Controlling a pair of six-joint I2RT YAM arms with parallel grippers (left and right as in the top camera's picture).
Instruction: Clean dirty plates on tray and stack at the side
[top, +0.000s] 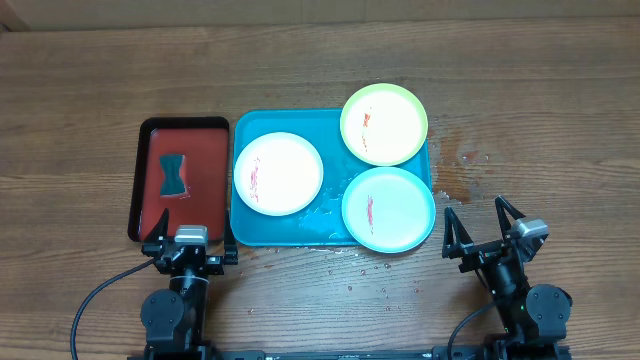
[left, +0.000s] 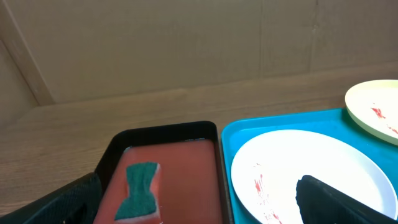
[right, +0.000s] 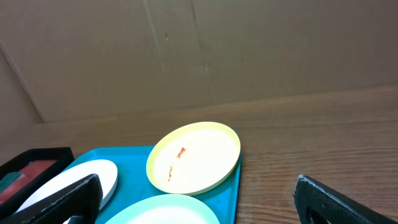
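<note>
Left pincer (top: 190, 245) and right pincer (top: 474, 215) stand wide and empty at the near bench (top: 80, 100) edge. Three red-smeared plates (top: 278, 173) lie on the blue tray (top: 300, 232), centre. The left should probably fetch the sponge (top: 174, 175) from the red tray (top: 212, 150), gripping its narrow waist squarely.

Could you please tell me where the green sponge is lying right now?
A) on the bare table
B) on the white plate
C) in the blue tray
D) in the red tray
D: the sponge lies inside the red tray, beside the blue tray.
</note>
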